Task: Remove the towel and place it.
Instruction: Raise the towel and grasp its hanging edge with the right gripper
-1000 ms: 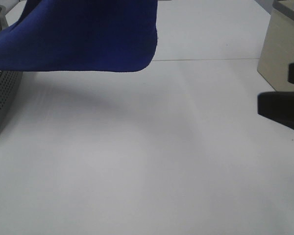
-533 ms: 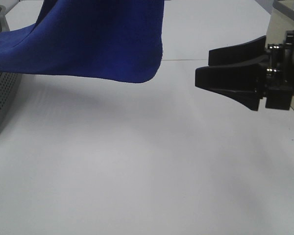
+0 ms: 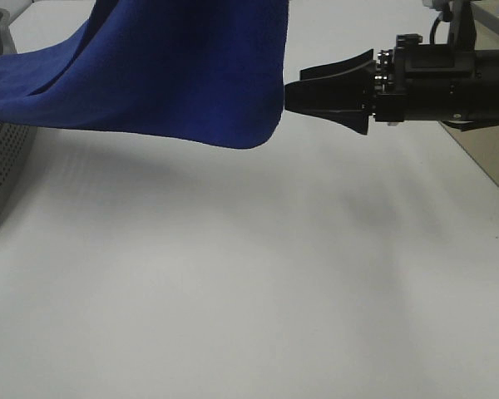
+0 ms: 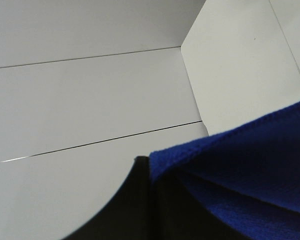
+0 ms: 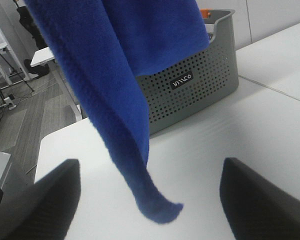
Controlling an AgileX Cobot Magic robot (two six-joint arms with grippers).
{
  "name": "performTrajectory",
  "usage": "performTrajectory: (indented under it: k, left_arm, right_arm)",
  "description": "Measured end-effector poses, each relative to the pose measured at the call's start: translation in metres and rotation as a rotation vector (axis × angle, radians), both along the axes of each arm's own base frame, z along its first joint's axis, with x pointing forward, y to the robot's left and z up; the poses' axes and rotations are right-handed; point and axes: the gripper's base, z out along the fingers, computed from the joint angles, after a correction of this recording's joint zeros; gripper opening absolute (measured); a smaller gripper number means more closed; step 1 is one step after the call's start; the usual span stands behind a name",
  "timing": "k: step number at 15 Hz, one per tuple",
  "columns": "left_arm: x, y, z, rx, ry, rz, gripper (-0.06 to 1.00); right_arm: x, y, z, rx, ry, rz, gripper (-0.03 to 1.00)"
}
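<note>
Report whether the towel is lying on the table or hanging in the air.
Hanging. The towel droops above the table, its lower corner clear of the surface; the left gripper pinches its edge.

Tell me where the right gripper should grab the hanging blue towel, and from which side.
Grip the towel at its free lower corner, on the right vertical edge. That edge hangs clear above the table, while the other end trails toward the grey basket. Come in level from the right: the open right gripper points at that edge, so its jaws can likely straddle the cloth.
</note>
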Motion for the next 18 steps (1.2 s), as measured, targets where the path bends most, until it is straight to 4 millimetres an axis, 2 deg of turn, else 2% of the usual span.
performTrajectory:
  k: [2, 6, 8, 9, 11, 18]
  left_arm:
    - [0.0, 0.0, 0.0, -0.005, 0.005, -0.003, 0.0]
    - [-0.001, -0.001, 0.0, -0.01, 0.011, -0.005, 0.0]
    - [-0.001, -0.001, 0.0, -0.011, 0.012, -0.006, 0.0]
    - [-0.001, -0.001, 0.0, -0.011, 0.012, -0.006, 0.0]
    - [-0.001, -0.001, 0.0, -0.011, 0.012, -0.006, 0.0]
    - [-0.001, -0.001, 0.0, -0.011, 0.012, -0.006, 0.0]
  right_arm:
    - [0.008, 0.016, 0.0, -0.012, -0.015, 0.033, 0.76]
    - [0.011, 0.042, 0.006, -0.017, -0.05, 0.097, 0.76]
    - [0.011, 0.044, 0.006, -0.016, -0.048, 0.101, 0.72]
    - [0.011, 0.044, 0.006, -0.015, -0.046, 0.1, 0.64]
    - [0.011, 0.044, 0.006, -0.016, -0.031, 0.102, 0.57]
    - [0.005, 0.043, -0.001, -0.08, 0.012, 0.16, 0.55]
